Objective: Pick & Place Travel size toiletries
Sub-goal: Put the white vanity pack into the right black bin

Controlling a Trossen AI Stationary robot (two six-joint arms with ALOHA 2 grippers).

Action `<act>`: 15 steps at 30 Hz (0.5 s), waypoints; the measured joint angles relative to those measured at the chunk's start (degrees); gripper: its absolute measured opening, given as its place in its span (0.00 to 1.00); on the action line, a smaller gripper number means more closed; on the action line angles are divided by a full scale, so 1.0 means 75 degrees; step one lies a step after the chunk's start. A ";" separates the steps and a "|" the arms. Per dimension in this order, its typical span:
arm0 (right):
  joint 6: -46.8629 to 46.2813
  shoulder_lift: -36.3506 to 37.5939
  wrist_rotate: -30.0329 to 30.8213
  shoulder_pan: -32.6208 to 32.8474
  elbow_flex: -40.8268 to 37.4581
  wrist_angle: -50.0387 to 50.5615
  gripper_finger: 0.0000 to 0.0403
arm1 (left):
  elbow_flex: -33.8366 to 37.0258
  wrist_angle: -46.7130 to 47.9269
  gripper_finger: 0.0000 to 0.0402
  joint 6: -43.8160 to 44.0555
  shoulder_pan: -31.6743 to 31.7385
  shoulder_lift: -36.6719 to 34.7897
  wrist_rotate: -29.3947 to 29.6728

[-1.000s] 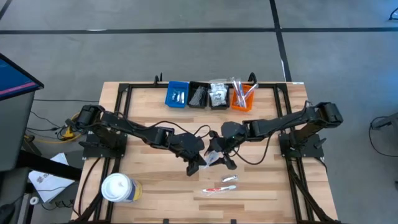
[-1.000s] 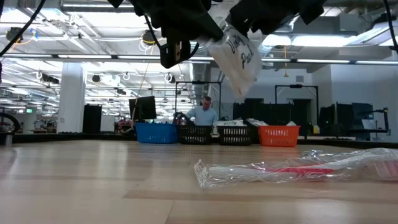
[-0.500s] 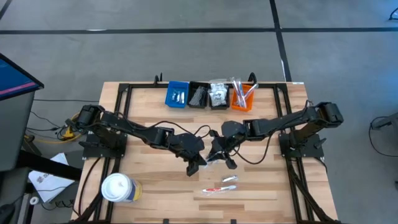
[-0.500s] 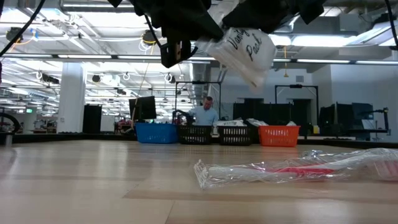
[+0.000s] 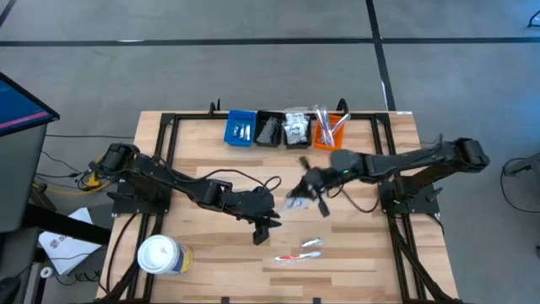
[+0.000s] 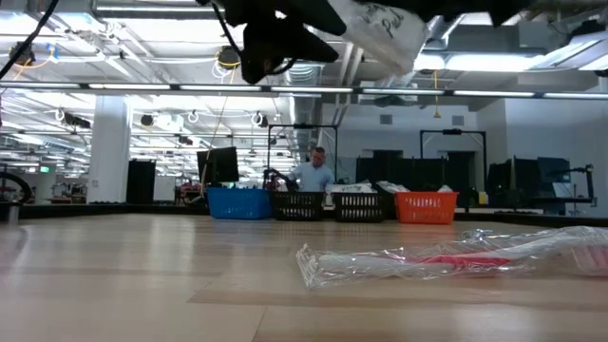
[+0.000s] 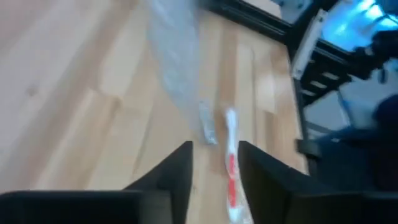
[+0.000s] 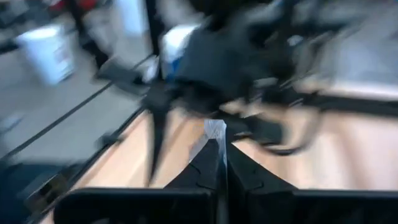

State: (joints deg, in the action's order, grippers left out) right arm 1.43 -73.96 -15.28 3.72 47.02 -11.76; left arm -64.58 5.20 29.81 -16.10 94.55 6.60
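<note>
- Two dark grippers work above the middle of the wooden table (image 5: 202, 152), held apart from each other.
- Nearest the table's front edge, a clear plastic packet with a slim red and white toothbrush-like stick (image 5: 299, 251) lies flat on the wood; in the low view it (image 6: 446, 261) stretches across the boards, touched by nothing.
- Left gripper (image 5: 264, 230) hovers well above the table, behind and to the left of that packet; in the left wrist view its two fingers (image 7: 177, 171) stand parted with nothing between them, and the red stick (image 7: 231, 174) lies on the table just beyond the gap.
- Right gripper (image 5: 309, 191) hangs farther back, fingers pressed together on a white plastic sachet (image 5: 299, 201); in the right wrist view the sachet's edge (image 8: 216, 129) sticks out from between the clenched tips.
- In the low view that sachet with dark handwriting (image 6: 380, 24) hangs high above the table, well clear of the wood.
- Beyond both pairs of fingers, a row of bins stands at the far edge: a small blue rectangular bin (image 5: 240, 129), a black bin (image 5: 269, 130), another bin piled with clear sachets (image 5: 296, 127) and an orange bin (image 5: 330, 133) holding upright sticks.
- Off to the left gripper's outer side, near the front corner, stands a large white cylindrical tub (image 5: 159, 255).
- Farthest off, in the room behind the bins, a person (image 6: 311, 175) shows.
</note>
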 joint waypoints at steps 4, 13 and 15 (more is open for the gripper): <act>0.0085 0.0919 0.0735 -0.0437 -0.1206 -0.1813 0.00 | 0.0027 -0.0051 0.38 -0.0383 -0.0175 -0.0316 0.0985; -0.1441 0.1121 0.0115 -0.2569 -0.3480 -0.6741 0.00 | 0.0088 -0.1153 0.43 -0.1834 -0.0369 -0.0479 0.3464; -0.1839 0.1006 -0.0778 -0.2805 -0.3601 -0.7170 0.00 | 0.0088 -0.1590 0.42 -0.2260 -0.0272 -0.0479 0.3875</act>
State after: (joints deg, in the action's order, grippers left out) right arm -12.36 -66.41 -21.11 -17.31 20.01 -65.54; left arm -63.92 -6.72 12.86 -18.14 90.96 35.67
